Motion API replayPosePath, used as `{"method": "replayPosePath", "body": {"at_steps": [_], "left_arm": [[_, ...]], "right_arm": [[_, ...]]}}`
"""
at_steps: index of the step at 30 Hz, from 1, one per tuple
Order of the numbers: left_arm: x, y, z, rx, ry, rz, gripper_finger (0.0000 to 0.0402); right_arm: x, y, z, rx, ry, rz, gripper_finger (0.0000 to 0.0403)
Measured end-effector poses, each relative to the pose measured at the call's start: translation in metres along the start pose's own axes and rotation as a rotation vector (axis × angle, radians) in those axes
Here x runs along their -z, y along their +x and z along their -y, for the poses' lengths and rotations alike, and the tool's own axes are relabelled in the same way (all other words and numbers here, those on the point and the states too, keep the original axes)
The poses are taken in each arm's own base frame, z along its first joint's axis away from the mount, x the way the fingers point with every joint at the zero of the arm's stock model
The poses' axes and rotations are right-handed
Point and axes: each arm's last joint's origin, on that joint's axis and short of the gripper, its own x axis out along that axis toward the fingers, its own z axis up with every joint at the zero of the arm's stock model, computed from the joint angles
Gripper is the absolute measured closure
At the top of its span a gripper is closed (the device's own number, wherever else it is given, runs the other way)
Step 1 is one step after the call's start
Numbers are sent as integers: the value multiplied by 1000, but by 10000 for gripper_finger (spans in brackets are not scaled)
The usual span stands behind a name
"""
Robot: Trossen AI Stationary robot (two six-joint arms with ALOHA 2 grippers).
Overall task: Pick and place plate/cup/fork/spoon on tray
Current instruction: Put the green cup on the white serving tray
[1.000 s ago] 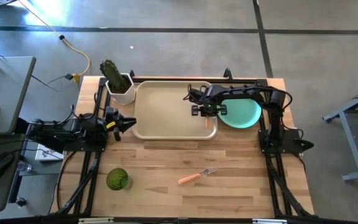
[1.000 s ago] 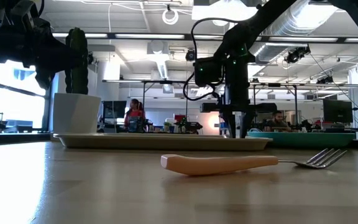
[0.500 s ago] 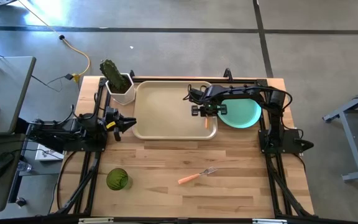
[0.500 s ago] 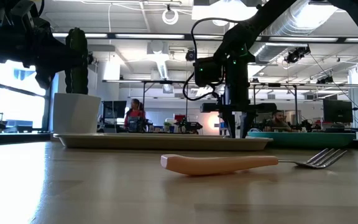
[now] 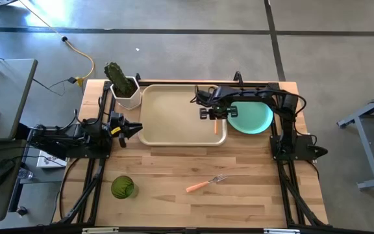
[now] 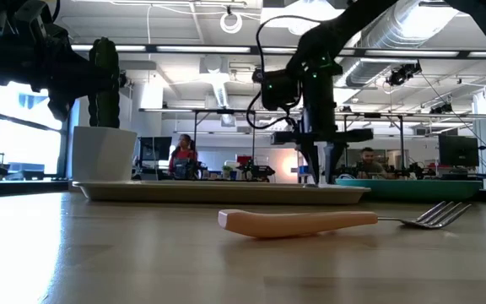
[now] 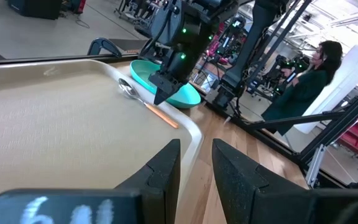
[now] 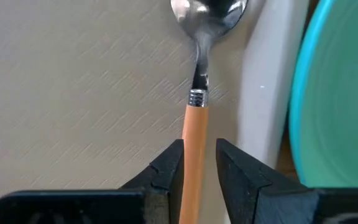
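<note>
The right pincer (image 8: 198,163), spread astride the spoon (image 8: 197,93) at the tray's (image 5: 174,114) right edge, apparently released, should lift straight up.

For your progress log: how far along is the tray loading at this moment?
Done: the spoon lies in the tray. In hand: nothing; the right gripper hangs open over the spoon. Left: the plate, fork and cup sit on the table. The left gripper waits beside the tray.

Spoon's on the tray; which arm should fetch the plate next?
Right. Its gripper hangs over the spoon at the tray edge, beside the plate; the left gripper waits across the tray.
</note>
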Motion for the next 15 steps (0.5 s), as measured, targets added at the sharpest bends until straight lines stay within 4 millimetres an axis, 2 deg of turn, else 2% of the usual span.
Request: {"method": "replayPosePath", "body": {"at_steps": [5,12,15], "left_arm": [[-9,-3,4,23,-5,21,319],[-49,-18,22,71,154,127,319],[-64,-26,28,57,243,107,319]], "right_arm": [[-1,-17,-8,-24,-48,18,318],[10,-44,-28,-97,-121,60,318],[17,-58,-38,-141,-146,97,318]]}}
